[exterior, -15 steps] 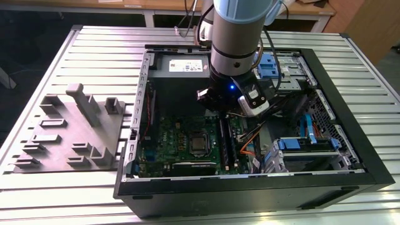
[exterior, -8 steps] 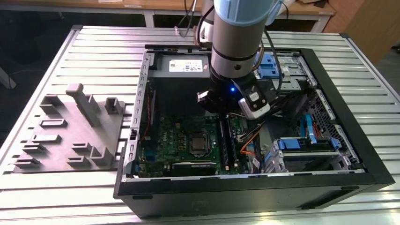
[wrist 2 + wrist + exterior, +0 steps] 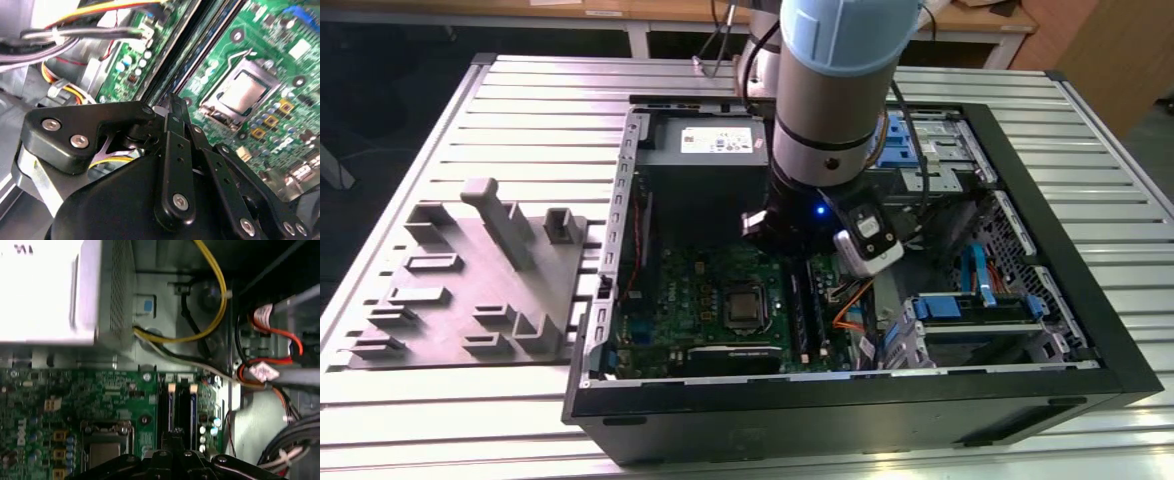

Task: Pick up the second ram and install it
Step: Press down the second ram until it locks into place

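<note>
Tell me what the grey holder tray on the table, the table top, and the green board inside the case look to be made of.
Grey holder tray: probably moulded or printed plastic, matte, uniform grey with blocky posts.
Table top: likely aluminium, pale silvery, in long ribbed slats.
Green board: circuit-board laminate with glossy green coating, dotted with small components, with a shiny metal processor socket.

A ribbed metal table (image 3: pixel 480 420) (pale, slatted) fronts wooden desks (image 3: pixel 520 10) over dark floor (image 3: pixel 387 110).
</note>
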Available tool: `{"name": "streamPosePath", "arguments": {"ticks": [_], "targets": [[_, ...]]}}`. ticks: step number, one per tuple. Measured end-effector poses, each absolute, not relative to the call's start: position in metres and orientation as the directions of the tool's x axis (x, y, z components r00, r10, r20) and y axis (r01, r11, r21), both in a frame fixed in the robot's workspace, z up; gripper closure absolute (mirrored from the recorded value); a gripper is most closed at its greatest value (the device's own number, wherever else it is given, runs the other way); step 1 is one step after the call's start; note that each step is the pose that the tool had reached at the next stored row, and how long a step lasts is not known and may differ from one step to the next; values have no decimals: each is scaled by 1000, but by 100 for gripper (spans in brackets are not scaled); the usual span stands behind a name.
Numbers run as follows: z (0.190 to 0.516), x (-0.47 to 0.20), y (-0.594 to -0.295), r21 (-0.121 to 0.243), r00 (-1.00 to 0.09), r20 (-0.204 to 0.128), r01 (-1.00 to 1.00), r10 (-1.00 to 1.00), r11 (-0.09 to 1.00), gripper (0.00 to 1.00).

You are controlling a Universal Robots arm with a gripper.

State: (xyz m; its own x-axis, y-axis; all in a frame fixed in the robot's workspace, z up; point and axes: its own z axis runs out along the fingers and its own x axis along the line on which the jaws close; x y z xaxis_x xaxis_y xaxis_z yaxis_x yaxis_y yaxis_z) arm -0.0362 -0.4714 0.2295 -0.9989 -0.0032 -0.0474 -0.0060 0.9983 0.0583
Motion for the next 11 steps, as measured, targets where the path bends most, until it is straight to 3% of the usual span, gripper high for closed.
{"name": "streamPosePath", "arguments": {"ticks": [11], "targets": [[230,-36,-503,58,-999,-47,-6,-3,998,90]]}}
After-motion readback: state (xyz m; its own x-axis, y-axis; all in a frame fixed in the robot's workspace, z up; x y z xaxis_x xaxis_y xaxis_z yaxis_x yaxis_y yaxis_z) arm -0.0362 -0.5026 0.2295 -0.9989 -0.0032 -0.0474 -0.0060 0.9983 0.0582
